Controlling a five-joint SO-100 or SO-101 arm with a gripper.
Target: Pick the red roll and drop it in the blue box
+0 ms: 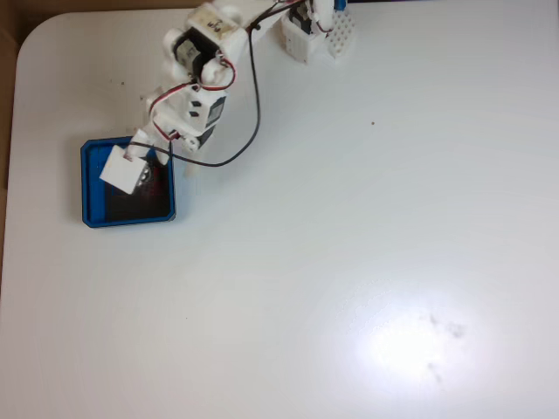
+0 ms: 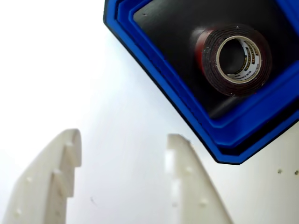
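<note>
**Roll in box, gripper spread and empty**

Wrist view, nearest first: two white fingers (image 2: 51,182) rise from the bottom edge, spread with a wide gap between them. Nothing sits in the gap; bare white table (image 2: 70,70) shows through. The gripper (image 2: 124,137) holds nothing. The left finger has a stepped, notched inner edge; the right one tapers to a point just short of the box wall.

Beyond the fingertips: the box (image 2: 187,105) comes in from the upper right, one rounded corner pointing down toward the bottom right. Blue stepped rim, black floor. The roll (image 2: 212,63) lies flat on that floor, close to the corner and near the inner wall, whether touching it or not is unclear. Dark rim up, a red strip of the outer side visible on its left, pale core with small print around the hollow centre.

Fixed view, from above: the box (image 1: 92,188) sits on the table (image 1: 367,244) at the left. The arm (image 1: 196,83) reaches down-left from its base (image 1: 310,35) at the top edge, ending over the box's upper part. A white wrist block covers part of the black floor. The roll (image 1: 147,178) is only a small dark-red patch just right of that block, inside the box. A black cable (image 1: 249,122) loops off the arm onto the table right of the box. Bright glare patch at lower right of the table.
</note>
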